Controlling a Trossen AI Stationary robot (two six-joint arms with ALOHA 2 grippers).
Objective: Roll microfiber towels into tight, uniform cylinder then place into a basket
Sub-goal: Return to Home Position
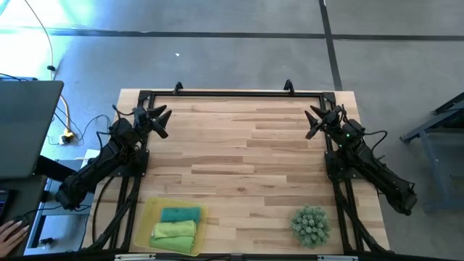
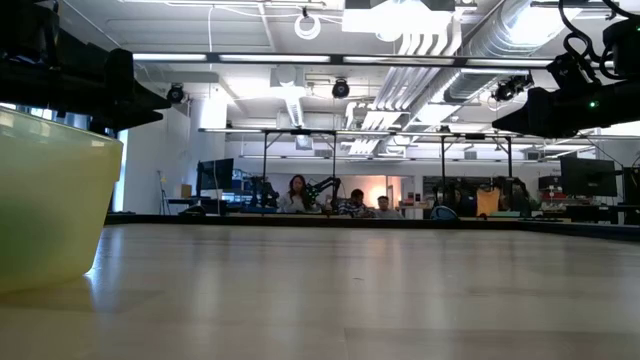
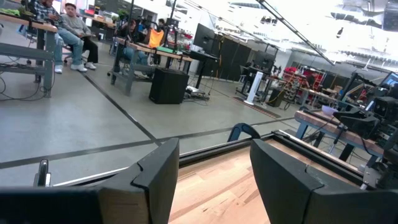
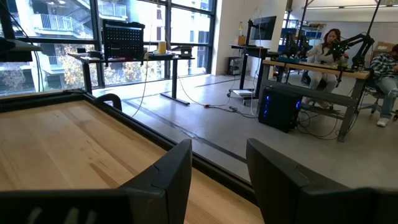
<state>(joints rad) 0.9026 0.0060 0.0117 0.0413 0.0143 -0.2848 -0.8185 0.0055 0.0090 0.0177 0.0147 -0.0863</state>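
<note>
I hold the left gripper (image 1: 161,121) over the table's (image 1: 246,167) far left corner and the right gripper (image 1: 315,120) over its far right corner, both with fingers spread and nothing between them. The basket (image 1: 143,221) sits at the near left corner, by my left arm's base. The rolled towels (image 1: 176,230) lie in it lengthwise along the near edge. A shaggy green bundle (image 1: 312,224) lies by the near right corner, closer to the right arm, I judge, with bare wood in between.

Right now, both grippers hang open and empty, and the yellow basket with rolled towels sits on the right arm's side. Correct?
Not quite. The high view shows the basket on the left arm's side. The left gripper and right gripper are indeed open and empty.
</note>
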